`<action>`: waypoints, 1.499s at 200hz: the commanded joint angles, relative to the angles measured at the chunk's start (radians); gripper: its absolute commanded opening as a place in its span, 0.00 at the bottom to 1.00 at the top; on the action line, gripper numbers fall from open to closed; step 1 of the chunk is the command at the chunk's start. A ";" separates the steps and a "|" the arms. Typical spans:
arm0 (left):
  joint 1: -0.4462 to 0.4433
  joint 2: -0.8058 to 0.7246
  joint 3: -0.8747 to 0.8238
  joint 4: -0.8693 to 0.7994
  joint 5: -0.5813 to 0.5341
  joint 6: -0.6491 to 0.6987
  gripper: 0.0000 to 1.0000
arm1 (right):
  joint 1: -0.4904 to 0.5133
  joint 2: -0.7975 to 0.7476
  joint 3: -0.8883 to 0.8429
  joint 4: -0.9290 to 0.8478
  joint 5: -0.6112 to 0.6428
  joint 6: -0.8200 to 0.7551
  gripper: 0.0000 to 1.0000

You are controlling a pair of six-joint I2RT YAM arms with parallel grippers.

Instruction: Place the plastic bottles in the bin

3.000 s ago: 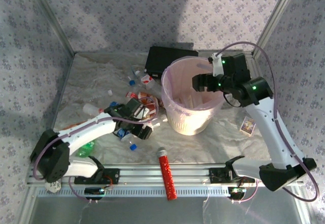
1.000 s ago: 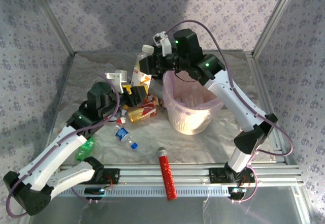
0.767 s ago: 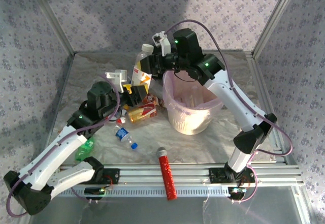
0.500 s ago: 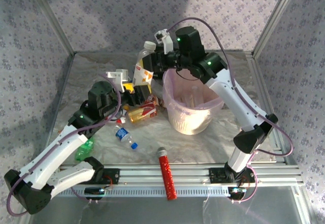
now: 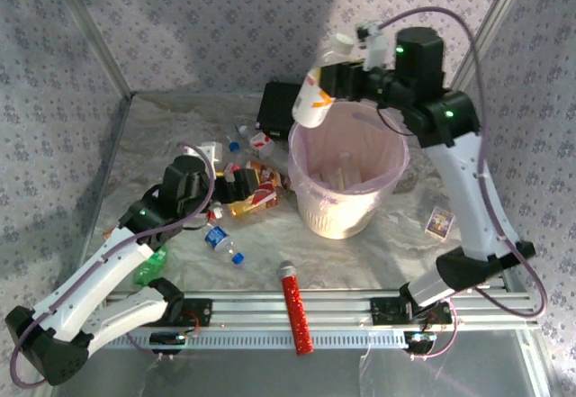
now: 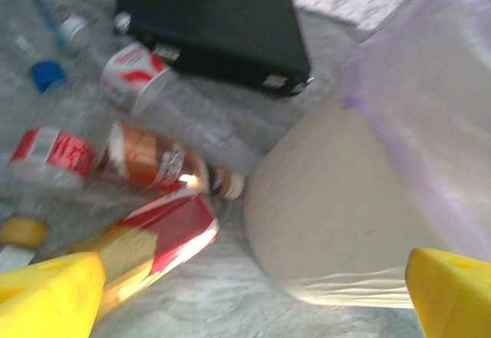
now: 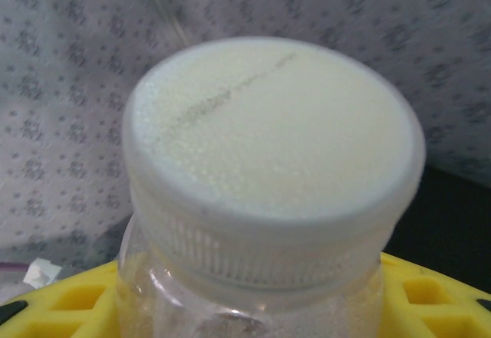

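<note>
right tool (image 5: 331,75): closed on a clear plastic bottle with a white cap and orange-and-white label (image 5: 315,91), which is held tilted in the air above the far-left rim of the round translucent pale-pink plastic bin (image 5: 392,165). in the right wrist view the white cap (image 7: 272,131) is close to the lens, with yellow fingers (image 7: 57,301) on either side of the bottle's neck.

left tool (image 6: 249,298): jaws wide apart, nothing between the yellow fingertips (image 6: 46,292). it is held high over the bench (image 5: 396,244), just left of the bin wall and facing it.

bottles lying on the bench, all left of the bin:
- red-and-yellow labelled bottle (image 5: 254,201), on its side near the bin's base.
- brown-labelled bottle (image 6: 157,162), on its side just beyond it.
- small clear bottle with a blue cap (image 5: 221,239), nearer the front edge.
- green bottle (image 5: 151,266), partly hidden by the left arm.

other items: flat black rectangular box (image 5: 283,104) at the far side, behind the pile; red glitter-filled tube (image 5: 295,307) across the front rail.

bin contents: cannot tell.
</note>
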 commanded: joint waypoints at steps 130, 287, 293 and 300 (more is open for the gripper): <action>0.011 -0.048 -0.233 -0.380 -0.039 -0.441 0.93 | 0.096 -0.213 -0.474 -0.221 0.352 -0.093 0.49; 0.010 -0.076 -0.475 -0.136 0.064 -0.565 0.92 | 0.116 -0.293 -0.693 -0.057 0.364 -0.024 0.85; 0.011 -0.075 -0.479 -0.131 0.066 -0.566 0.92 | 0.116 -0.305 -0.686 -0.055 0.366 -0.021 0.86; 0.010 -0.074 -0.483 -0.126 0.068 -0.568 0.92 | 0.115 -0.323 -0.681 -0.044 0.366 -0.016 0.86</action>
